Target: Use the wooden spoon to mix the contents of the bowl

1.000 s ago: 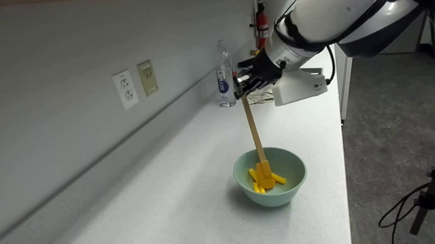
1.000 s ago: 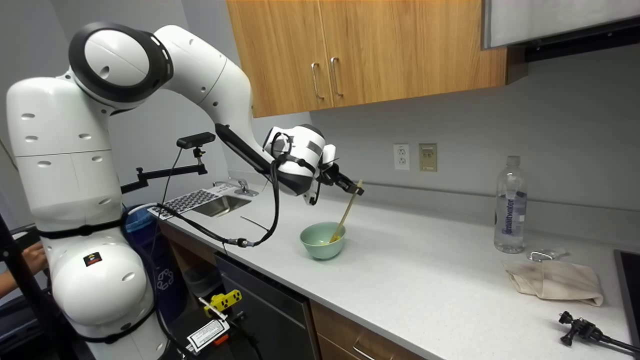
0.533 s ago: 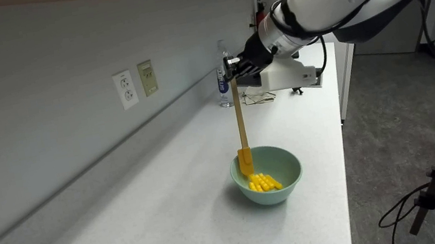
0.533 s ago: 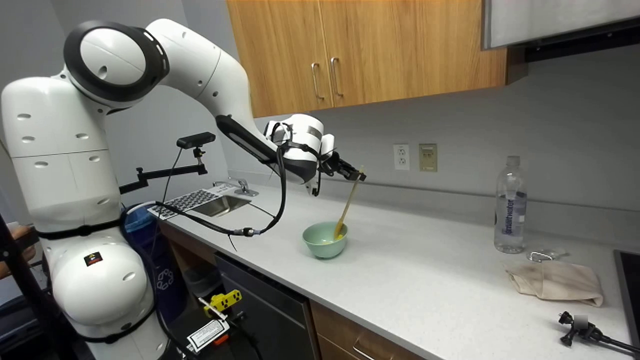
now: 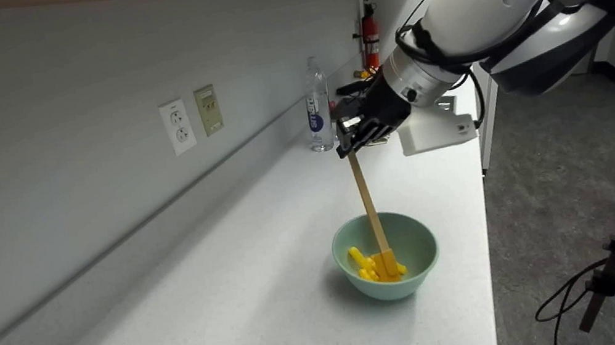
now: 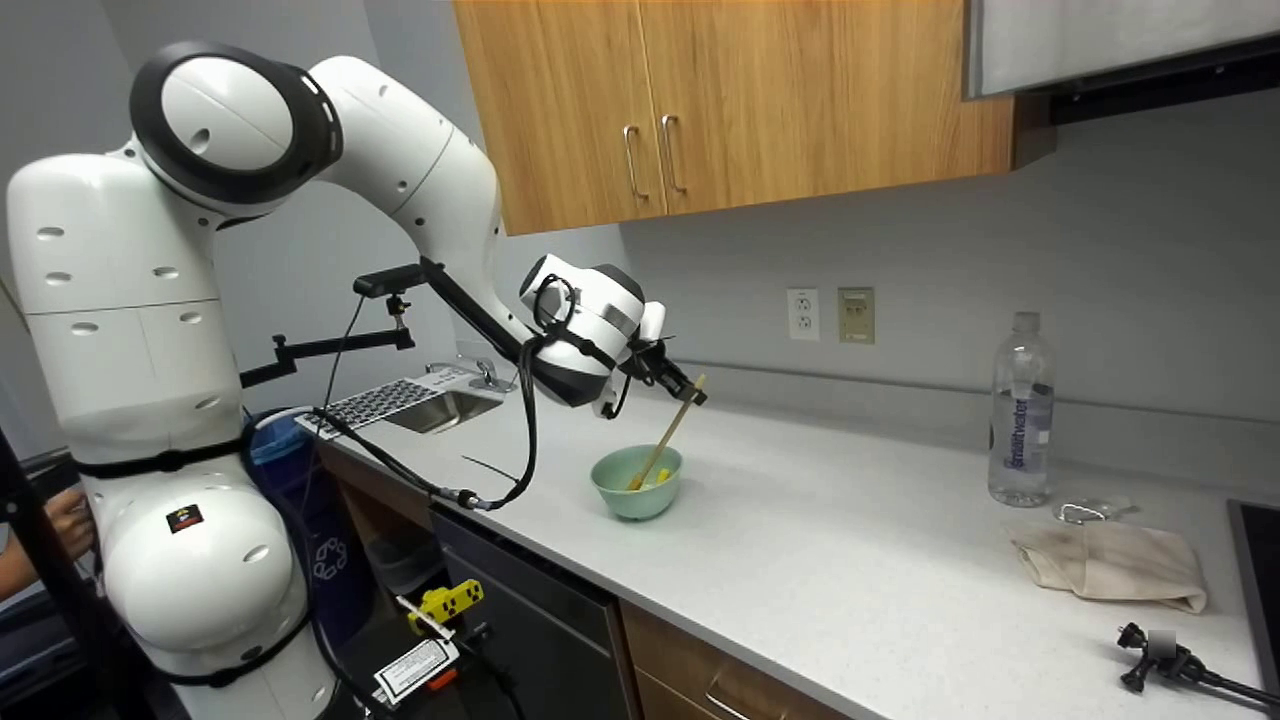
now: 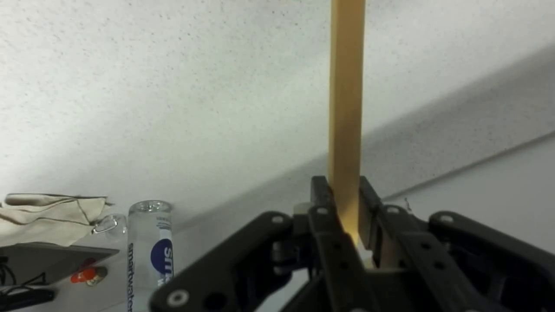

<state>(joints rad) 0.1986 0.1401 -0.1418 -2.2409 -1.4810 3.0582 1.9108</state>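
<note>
The claw [image 7: 345,195] pinches the wooden spoon [image 7: 346,95], with a clear bottle [image 7: 146,251] near a beige cloth [image 7: 52,220] at lower left

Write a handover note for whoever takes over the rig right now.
Gripper: shut on the wooden spoon, near its top end.
Things: bowl on the counter; spoon slanting, its head inside the bowl, yellow pieces showing on both sides of the head.
Done: spoon gripped, head in the bowl.
Left: likely some stirring; whether the mix already counts as finished, I can't tell.

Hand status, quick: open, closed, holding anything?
Hand: closed, holding the wooden spoon near the top of its handle, other end inside the bowl.
</note>
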